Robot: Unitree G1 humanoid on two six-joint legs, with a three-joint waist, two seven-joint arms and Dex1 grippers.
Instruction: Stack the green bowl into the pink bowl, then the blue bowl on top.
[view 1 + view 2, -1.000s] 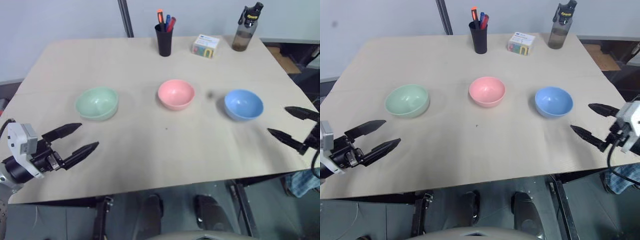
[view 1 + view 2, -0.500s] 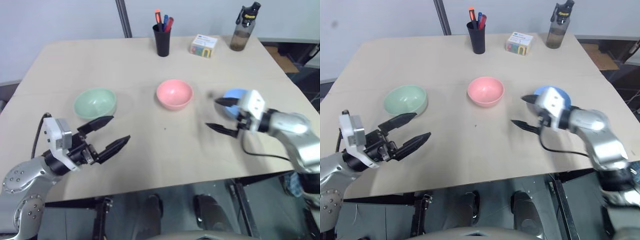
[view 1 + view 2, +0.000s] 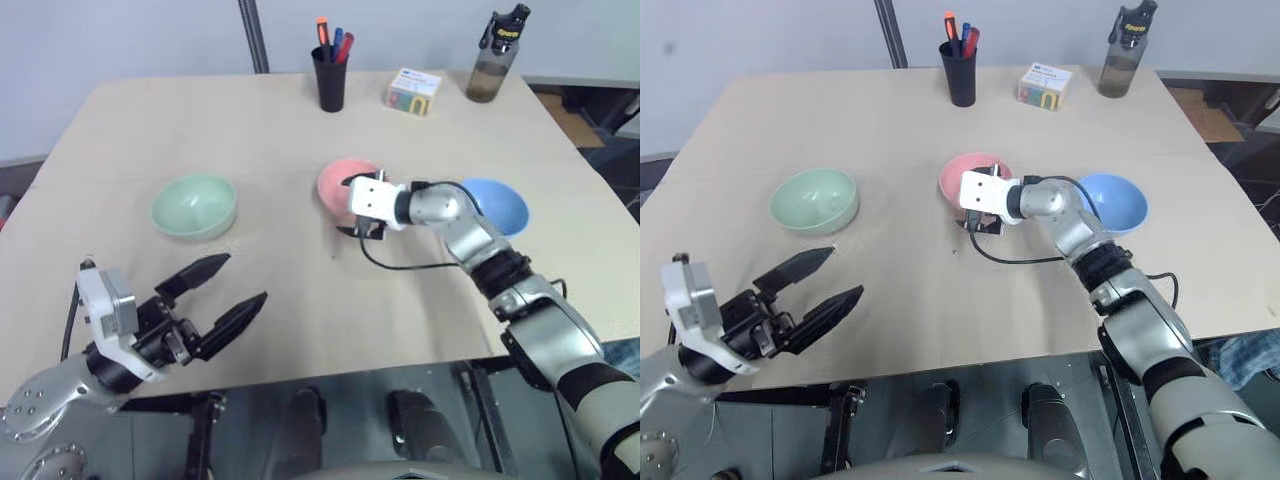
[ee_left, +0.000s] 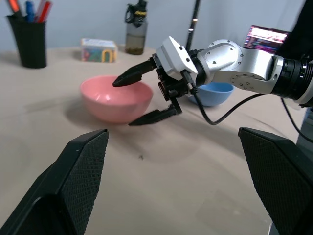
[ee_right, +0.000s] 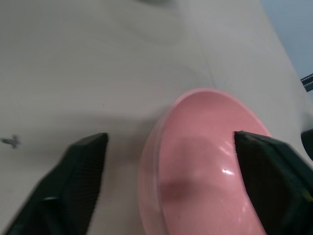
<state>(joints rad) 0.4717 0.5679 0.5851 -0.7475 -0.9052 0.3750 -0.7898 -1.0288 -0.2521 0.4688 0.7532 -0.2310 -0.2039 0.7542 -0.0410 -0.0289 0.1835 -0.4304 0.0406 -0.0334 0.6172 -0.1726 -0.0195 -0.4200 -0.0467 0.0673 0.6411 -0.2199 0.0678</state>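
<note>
pink bowl (image 5: 205, 161) smooth glossy plastic, small highlight inside. green bowl (image 3: 194, 206) and blue bowl (image 3: 497, 203) smooth plastic, softer sheen. counter (image 3: 180, 120) matt pale wood-look, faint specks. right end effector (image 4: 144, 98) fingers matt black, silver metal-look arm.

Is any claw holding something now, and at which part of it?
Nothing is held. The right claw stands open astride the pink bowl's near rim; the left claw is open over the table.

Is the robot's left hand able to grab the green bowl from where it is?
No, it must first move, turn and come down to the bowl. The left gripper is open and hangs over bare table, and the green bowl sits off to its side. The right gripper is away at the pink bowl.
</note>
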